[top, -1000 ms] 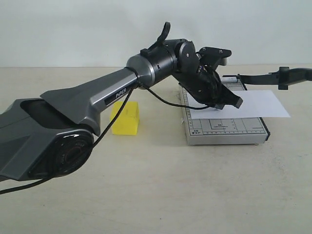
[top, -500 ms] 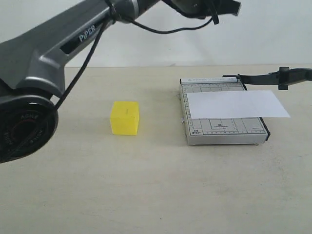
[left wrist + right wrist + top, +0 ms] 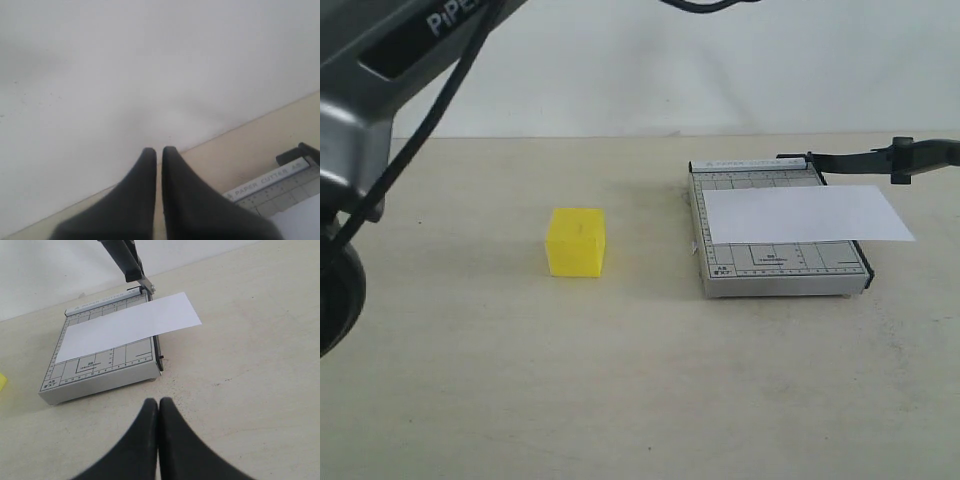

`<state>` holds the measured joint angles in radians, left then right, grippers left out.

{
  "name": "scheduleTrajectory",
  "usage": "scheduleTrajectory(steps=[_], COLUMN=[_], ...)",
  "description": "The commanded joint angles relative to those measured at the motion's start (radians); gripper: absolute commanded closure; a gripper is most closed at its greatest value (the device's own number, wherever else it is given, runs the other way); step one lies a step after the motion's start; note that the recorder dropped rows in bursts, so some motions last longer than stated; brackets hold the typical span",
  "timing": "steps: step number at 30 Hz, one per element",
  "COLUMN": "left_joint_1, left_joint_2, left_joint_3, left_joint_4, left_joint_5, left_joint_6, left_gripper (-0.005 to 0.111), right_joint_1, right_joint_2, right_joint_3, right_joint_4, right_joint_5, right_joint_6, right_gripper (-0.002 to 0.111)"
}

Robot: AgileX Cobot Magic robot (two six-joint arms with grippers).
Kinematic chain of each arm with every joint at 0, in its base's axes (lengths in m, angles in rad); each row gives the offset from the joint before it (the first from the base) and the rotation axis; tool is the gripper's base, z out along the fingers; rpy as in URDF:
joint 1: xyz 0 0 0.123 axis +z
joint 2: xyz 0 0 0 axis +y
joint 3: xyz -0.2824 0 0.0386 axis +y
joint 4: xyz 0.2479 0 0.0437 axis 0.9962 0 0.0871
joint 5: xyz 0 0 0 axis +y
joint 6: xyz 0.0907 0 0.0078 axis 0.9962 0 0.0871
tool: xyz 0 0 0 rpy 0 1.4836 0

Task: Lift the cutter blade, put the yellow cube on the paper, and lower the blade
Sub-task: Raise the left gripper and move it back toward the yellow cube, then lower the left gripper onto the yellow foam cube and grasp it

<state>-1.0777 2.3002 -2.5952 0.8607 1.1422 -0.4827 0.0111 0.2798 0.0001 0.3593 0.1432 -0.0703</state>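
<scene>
On the tabletop point(image 3: 640, 380), cube: bright yellow solid cube point(image 3: 576, 241), well apart from white paper sheet point(image 3: 800, 213).
Blade: long black cutter blade point(image 3: 880, 158), raised.
Grippers: left gripper point(image 3: 158, 150), right gripper point(image 3: 158, 401) both closed, empty.

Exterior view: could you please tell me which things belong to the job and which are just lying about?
Job: blade, cube, paper.
Just there: grey base under the paper, table, wall.

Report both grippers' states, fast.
Left gripper: closed, holding nothing.
Right gripper: closed, holding nothing.
</scene>
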Motion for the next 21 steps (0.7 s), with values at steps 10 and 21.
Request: scheduleTrajectory(steps=[10,21], left_joint_1=[0.155,0.253], left_joint_2=[-0.391,-0.898], left_joint_3=[0.365,1.404], left_joint_4=[-0.539,-0.381], left_joint_5=[-0.017,-0.690], left_joint_6=[0.629,0.064], left_gripper=[0.102,0.102], right_joint_1=[-0.001,-0.001], right_joint_2=[0.001,0.001], right_joint_3=[0.000,0.000], right_joint_4=[0.002,0.002], right_joint_5=[0.002,0.002], right_joint_6=[0.001,0.001], right_gripper=[0.108,0.108])
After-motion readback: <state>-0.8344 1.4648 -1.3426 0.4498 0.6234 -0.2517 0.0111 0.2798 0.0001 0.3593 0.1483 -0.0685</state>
